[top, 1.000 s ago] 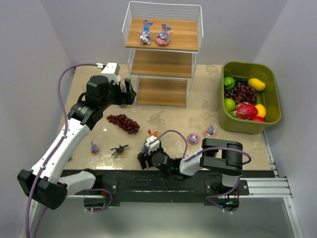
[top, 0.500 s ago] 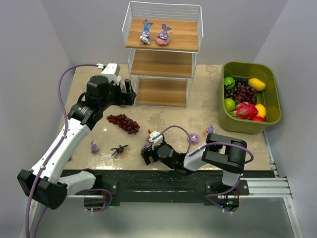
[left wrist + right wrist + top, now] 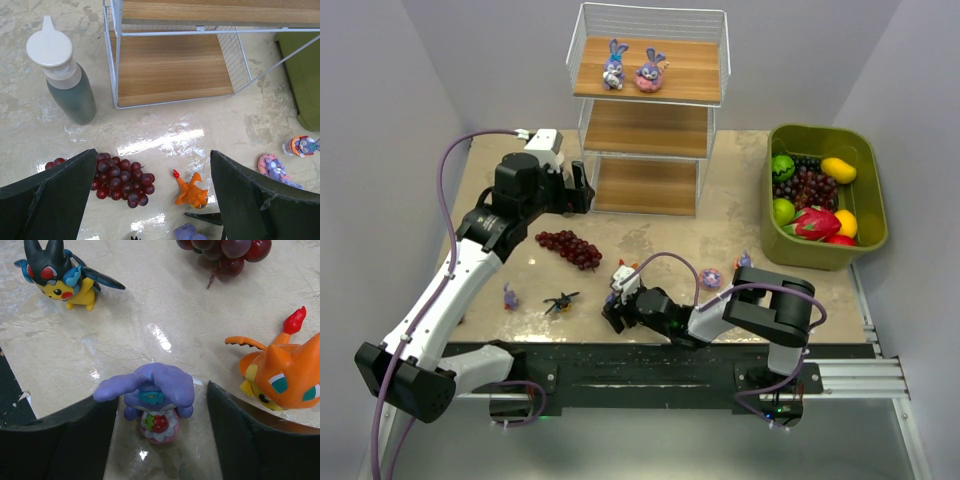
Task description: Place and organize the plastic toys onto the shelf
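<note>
My right hand (image 3: 160, 405) is open around a little purple bunny (image 3: 159, 385) with floppy ears and a strawberry tummy. An orange dragon (image 3: 280, 375) sits close by.

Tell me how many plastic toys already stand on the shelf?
2. Both stand on the top board of the shelf: a blue bunny at the left, a pink-bodied bunny right beside it. Lower down, the shelf is partly hidden from above.
</note>
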